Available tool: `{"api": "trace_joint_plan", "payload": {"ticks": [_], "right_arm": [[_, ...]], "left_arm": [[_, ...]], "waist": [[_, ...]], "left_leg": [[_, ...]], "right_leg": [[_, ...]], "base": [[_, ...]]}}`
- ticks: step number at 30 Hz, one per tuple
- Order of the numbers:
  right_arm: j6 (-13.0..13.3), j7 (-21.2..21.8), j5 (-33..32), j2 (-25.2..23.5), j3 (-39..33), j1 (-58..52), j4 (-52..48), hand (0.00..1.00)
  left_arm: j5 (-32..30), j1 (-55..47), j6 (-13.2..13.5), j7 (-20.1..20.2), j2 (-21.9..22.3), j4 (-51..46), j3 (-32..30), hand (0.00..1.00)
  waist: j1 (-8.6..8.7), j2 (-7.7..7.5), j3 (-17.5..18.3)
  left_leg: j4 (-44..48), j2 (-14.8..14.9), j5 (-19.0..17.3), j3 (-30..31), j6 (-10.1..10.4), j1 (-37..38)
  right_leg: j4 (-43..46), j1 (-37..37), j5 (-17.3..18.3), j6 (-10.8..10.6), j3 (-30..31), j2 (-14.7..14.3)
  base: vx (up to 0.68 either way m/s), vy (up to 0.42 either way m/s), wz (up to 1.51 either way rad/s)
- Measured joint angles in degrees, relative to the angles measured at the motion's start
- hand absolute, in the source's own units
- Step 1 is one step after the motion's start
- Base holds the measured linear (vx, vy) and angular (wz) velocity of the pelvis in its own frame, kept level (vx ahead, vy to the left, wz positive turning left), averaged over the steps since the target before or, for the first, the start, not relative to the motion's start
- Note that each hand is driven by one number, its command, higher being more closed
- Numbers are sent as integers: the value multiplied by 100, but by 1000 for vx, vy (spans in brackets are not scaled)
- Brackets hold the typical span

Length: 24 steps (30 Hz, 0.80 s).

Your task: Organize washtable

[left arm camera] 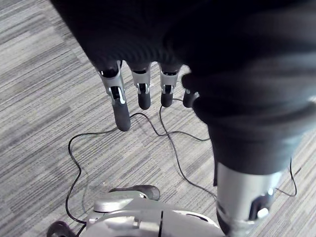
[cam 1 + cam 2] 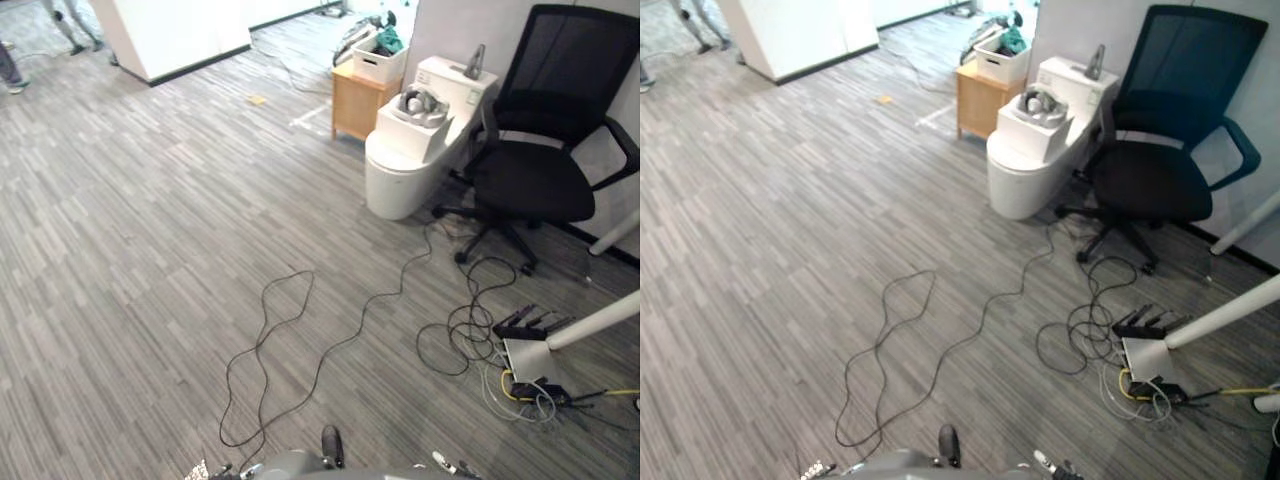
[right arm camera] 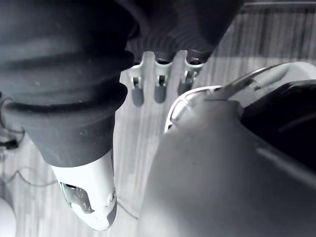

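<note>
Both hands hung over the floor (image 2: 150,250) and held nothing. The left hand (image 1: 120,106) had its fingers straight and apart, and the right hand (image 3: 159,88) was slack in the same way. Along the floor's far right edge stood one toilet (image 2: 395,188) carrying one white box (image 2: 410,140) (one headset (image 2: 422,102) on top). One black chair (image 2: 535,175) stood just beside it, and one wooden cabinet (image 2: 355,100) bore one white bin (image 2: 378,62).
</note>
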<state>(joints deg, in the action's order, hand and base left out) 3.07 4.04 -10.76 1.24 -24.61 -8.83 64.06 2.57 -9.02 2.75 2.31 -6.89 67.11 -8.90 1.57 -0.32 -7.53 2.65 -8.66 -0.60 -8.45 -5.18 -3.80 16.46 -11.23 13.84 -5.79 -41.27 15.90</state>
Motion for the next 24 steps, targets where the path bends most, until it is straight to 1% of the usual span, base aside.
{"api": "trace_joint_plan", "payload": {"ticks": [1,2,3,4,5,6,7,8,9,10,11,12,13,14,15,16,17,18,19,20,21,23,24], "right_arm": [[-19,2,-2,19,5,2,-7,0],[-31,4,-4,38,6,2,-24,0],[-52,-1,-5,2,16,-15,9,0],[-63,-5,-7,-45,6,-56,17,0],[38,-24,-24,-47,-33,-174,-85,0],[28,-21,-27,-15,-32,-251,-112,0],[-4,-17,-113,-35,-70,-298,-122,0],[-26,-10,-111,-37,-4,-375,-139,0],[-27,-9,-111,-53,8,-373,-134,0],[-28,-11,-112,-68,10,-352,-130,0],[-43,-11,-106,-105,48,-327,-82,0],[-29,-16,-104,-182,88,-231,-1,0],[-19,61,-140,-69,-7,-240,-27,0],[-29,49,-126,-13,20,-145,80,0],[-156,-28,-75,-33,179,-39,349,0],[-157,-79,-80,-93,235,0,488,0],[-169,-59,-54,-65,267,0,492,0],[-186,-8,-23,-23,288,13,496,0],[-188,-2,-1,-2,315,52,542,0],[-189,-3,5,6,322,54,556,0],[-186,-1,7,7,335,89,613,0],[-188,-14,6,6,331,190,656,0],[-188,-11,5,7,320,192,653,0]], "left_arm": [[29,-17,-3,10,12,-3,0,0],[29,-39,-5,10,29,-11,0,0],[32,-99,-9,21,-17,-32,-19,0],[70,-105,-5,18,-25,-48,-26,0],[140,-161,-4,19,5,-72,-24,0],[155,-157,-65,13,15,28,-8,0],[184,-153,-50,23,9,22,1,0],[220,-97,-11,19,-1,-29,1,0],[249,-96,-1,19,-17,-40,-1,0],[291,-102,5,18,-33,-45,-3,0],[339,-119,18,18,-69,-43,-56,0],[359,-121,38,29,-148,-67,-92,0],[361,-66,38,28,-142,-108,-85,0],[361,-57,21,14,-155,-91,-136,0],[412,-118,29,38,-154,-130,-321,0],[472,-173,28,50,-143,-128,-394,0],[485,-221,22,58,-119,-129,-463,0],[590,-270,22,72,-80,-118,-480,0],[663,-284,16,103,-69,-79,-529,0],[696,-285,14,132,-71,-55,-530,0],[708,-279,3,153,-77,-25,-534,0],[806,-278,-2,165,-78,-6,-538,0],[827,-273,-6,175,-80,19,-566,0]], "waist": [[0,26,7],[23,73,29],[86,-128,109],[62,-189,121],[41,-40,135],[105,-51,123],[98,92,137],[74,47,147],[59,24,147],[69,-2,158],[70,-283,218],[89,-418,255],[66,-42,231],[82,-216,183],[-72,-428,161],[-158,-475,216],[-210,-463,236],[-253,-410,266],[-241,-402,285],[-235,-391,301],[-243,-395,315],[-249,-398,318],[-239,-400,316]], "left_leg": [[-78,-40,-3,56,1,-21],[-120,-53,-23,71,27,-38],[-62,-162,-246,14,142,-33],[320,-172,-346,-12,-78,-109],[626,-40,-550,212,-143,-61],[718,-175,-195,727,-404,30],[712,-189,-191,872,-356,90],[669,-242,-155,1194,-300,170],[615,-264,-139,1279,-277,191],[499,-306,-173,1442,-187,185],[514,-392,-415,1482,177,178],[1217,-563,-530,1547,-177,-199],[2458,-278,-1069,2188,-283,-798],[2689,-411,-1177,2125,-101,-891],[2531,-566,-1172,2157,-1,-747],[2407,-591,-1069,2270,11,-642],[2341,-601,-981,2345,34,-571],[2221,-621,-848,2573,37,-454],[2084,-637,-706,2809,58,-332],[2015,-635,-627,2934,73,-326],[1870,-635,-468,3138,136,-311],[1668,-644,-255,3430,228,-278],[1501,-669,-116,3667,329,-239]], "right_leg": [[-54,-55,-16,-70,-126,-26],[-112,-59,-5,-80,-216,-72],[-250,-65,23,-103,-356,90],[-107,-68,67,-62,-424,212],[491,-80,-14,53,-311,232],[1282,85,-58,245,458,324],[1585,270,-11,313,1059,280],[1900,564,108,203,2512,-69],[1929,668,175,102,3001,-213],[1823,802,262,-28,3800,-495],[1467,929,282,-56,4556,-589],[1349,1051,303,-126,4759,-497],[1206,1161,442,-406,4816,-758],[1119,1091,475,-455,4879,-661],[839,988,453,-347,4825,-547],[476,811,429,-243,4526,-594],[325,699,382,-176,4400,-601],[4,443,259,-34,4234,-695],[-224,280,136,153,4040,-744],[-294,238,87,231,3953,-781],[-350,246,29,322,3882,-823],[-394,238,-2,355,3772,-884],[-450,186,-39,328,3621,-903]], "base": [[-124,-38,52],[-109,-17,77],[-15,-8,70],[74,-42,71],[92,-2,112],[78,22,129],[39,76,175],[28,26,126],[10,8,150],[-12,-19,130],[-12,-19,134],[36,-47,138],[50,-18,124],[14,-59,111],[-45,-105,83],[-53,-153,65],[-3,-165,77],[18,-147,82],[29,-142,88],[14,-139,90],[-5,-130,88],[-42,-128,84],[-79,-131,91]]}}
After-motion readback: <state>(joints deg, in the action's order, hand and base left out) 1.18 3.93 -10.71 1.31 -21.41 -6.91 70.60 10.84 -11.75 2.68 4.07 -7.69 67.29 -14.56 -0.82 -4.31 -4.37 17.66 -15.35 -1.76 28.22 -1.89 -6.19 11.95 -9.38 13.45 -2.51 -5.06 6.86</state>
